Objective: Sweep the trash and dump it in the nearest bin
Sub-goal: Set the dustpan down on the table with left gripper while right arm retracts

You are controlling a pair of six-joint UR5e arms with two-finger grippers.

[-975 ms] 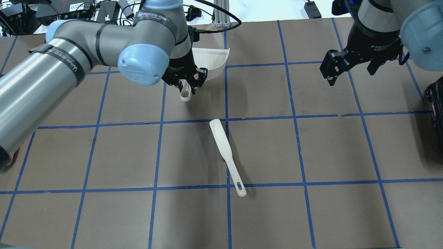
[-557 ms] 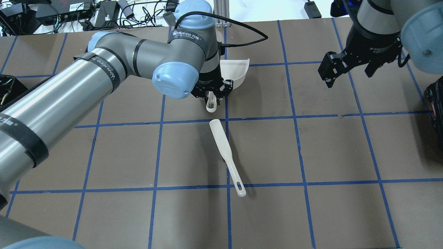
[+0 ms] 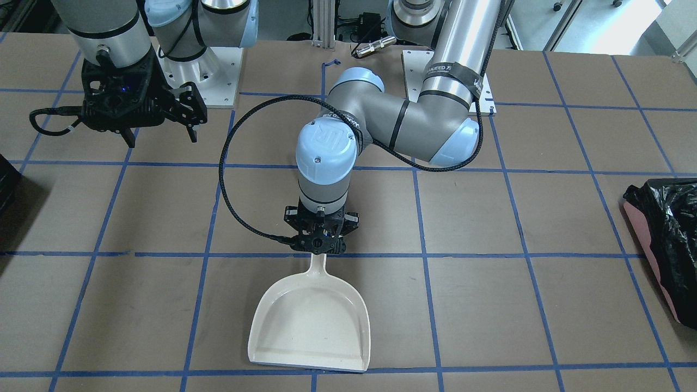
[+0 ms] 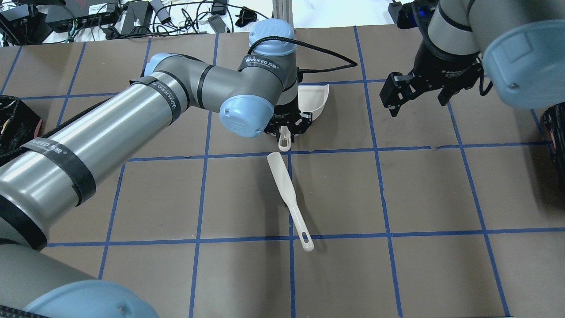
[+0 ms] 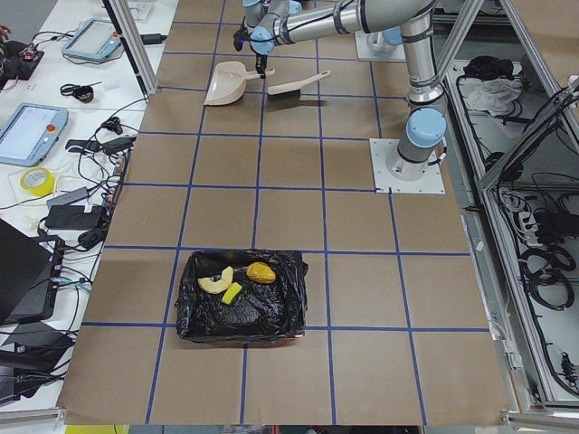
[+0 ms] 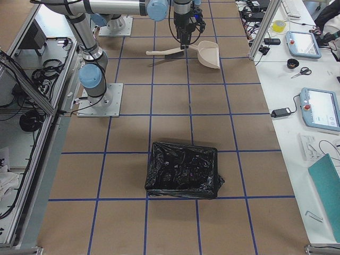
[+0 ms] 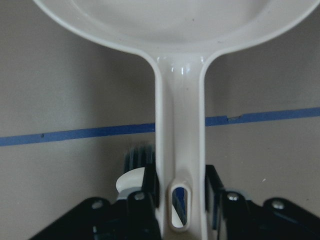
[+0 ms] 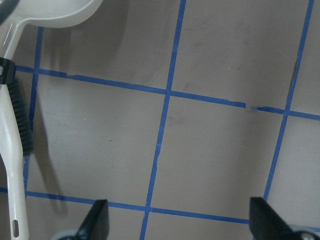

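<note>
My left gripper [image 3: 320,239] is shut on the handle of the white dustpan [image 3: 310,326], which is level and low over the table; it also shows in the overhead view [image 4: 287,131] and the wrist view [image 7: 180,200]. The dustpan [image 4: 314,99] is empty. The white brush [image 4: 287,194] lies loose on the table just in front of it. My right gripper [image 4: 417,104] is open and empty, hovering right of the dustpan. The bin [image 5: 240,298], black-lined with a pink side [image 3: 648,239], stands at the table's left end. The trash lies inside it: a tan pastry bit [image 5: 214,283], a yellow-green wedge [image 5: 232,293] and a brown-orange piece [image 5: 261,270].
A second black-bagged container [image 6: 183,170] stands at the table's right end, seen at the overhead view's right edge [image 4: 557,128]. Cables and electronics [image 4: 110,15] lie beyond the far table edge. The table [image 4: 397,274] has a blue tape grid.
My left arm has carried the dustpan to the right, to just above the brush head. My right gripper has shifted left and stays open.
</note>
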